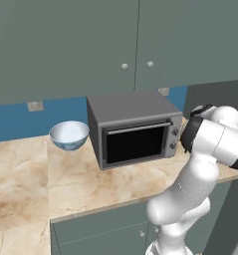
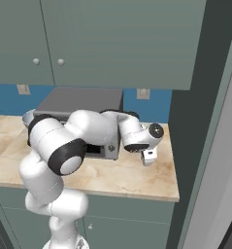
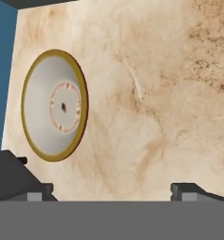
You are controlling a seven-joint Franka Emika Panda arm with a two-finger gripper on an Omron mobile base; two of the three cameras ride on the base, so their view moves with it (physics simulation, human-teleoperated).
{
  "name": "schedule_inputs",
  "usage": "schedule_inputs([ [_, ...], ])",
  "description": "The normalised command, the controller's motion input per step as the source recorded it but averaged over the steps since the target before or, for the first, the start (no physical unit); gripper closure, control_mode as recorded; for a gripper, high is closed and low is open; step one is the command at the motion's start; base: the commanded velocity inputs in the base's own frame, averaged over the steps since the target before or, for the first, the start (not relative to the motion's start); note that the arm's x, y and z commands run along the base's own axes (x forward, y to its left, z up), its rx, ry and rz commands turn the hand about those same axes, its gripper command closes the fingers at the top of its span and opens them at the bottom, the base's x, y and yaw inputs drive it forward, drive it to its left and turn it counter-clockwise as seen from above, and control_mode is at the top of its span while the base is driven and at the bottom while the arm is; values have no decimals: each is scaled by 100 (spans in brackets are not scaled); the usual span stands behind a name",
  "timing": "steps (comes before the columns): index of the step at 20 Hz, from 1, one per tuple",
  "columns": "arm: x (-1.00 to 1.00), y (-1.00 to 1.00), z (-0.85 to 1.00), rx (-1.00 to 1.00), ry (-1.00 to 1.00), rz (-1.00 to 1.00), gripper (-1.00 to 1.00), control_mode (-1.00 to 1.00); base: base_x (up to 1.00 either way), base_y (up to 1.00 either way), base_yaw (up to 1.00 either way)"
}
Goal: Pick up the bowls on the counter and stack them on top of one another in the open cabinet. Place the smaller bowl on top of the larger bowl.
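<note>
The larger bowl point(image 1: 69, 134), white inside and pale blue outside, stands upright on the counter point(image 1: 90, 184) left of the microwave; its rim point(image 2: 27, 116) peeks out behind my arm. The smaller bowl point(image 3: 55, 105) is a round shallow dish with an ochre rim, a pale inside and a tan ring at its centre. It rests on the counter close to the blue wall. My gripper point(image 3: 113, 192) hovers over bare counter beside this bowl, open, with nothing between its fingertips point(image 3: 41, 192). The gripper point(image 2: 147, 156) hangs just right of the microwave.
The grey microwave point(image 1: 133, 127) sits mid-counter, door shut. Wall cupboards point(image 1: 135, 45) above have shut doors with round knobs. The tall cabinet point(image 2: 188, 121) rises at the counter's right end, with a pale panel point(image 2: 219, 160) angled at the far right.
</note>
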Motion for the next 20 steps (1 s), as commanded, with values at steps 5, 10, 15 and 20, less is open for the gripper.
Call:
schedule_inputs([
  [5,20,-6,-12,6,0,0,-100,-100,0,0,0],
  [10,26,-1,-10,5,0,0,-100,-100,0,0,0],
  [15,27,0,-12,4,0,0,-100,-100,0,0,0],
  [20,21,-2,-14,4,0,0,-100,-100,0,0,0],
])
